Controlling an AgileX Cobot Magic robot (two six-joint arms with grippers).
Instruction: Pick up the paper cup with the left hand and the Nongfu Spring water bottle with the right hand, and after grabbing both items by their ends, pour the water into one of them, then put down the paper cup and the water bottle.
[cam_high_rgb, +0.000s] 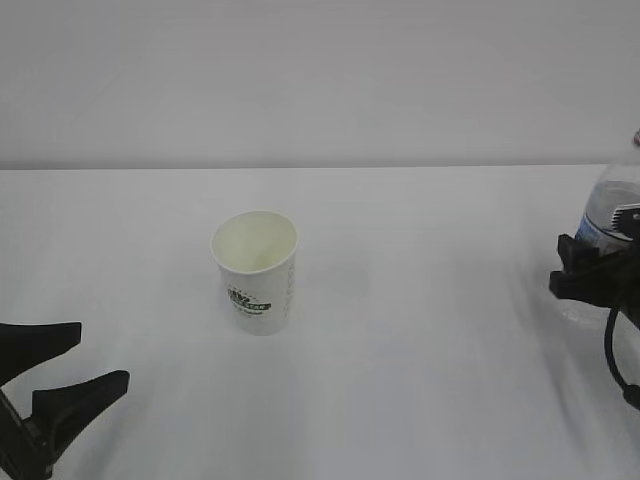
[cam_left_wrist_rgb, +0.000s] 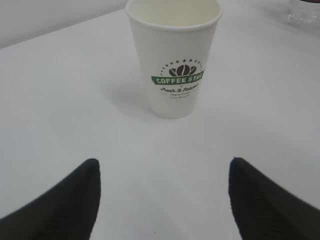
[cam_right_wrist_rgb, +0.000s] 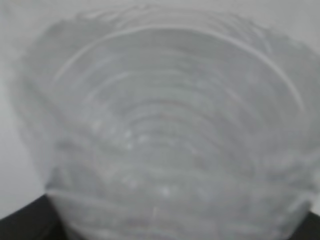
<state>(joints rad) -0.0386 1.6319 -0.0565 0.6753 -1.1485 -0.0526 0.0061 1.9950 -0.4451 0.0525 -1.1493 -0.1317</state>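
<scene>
Meanwhile left tool (cam_left_wrist_rgb: 160, 200) is gaping, empty, short of cup (cam_high_rgb: 255, 270); right tool (cam_high_rgb: 590, 275) is hugging bottle (cam_high_rgb: 610, 215), grip unclear — risking slip.

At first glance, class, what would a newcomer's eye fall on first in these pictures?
The white paper cup with its green coffee logo stands upright and alone mid-table. At the lower left the left gripper waits open, apart from the cup. At the right edge the right gripper is at the clear water bottle, whose ribbed plastic fills the right wrist view.
</scene>
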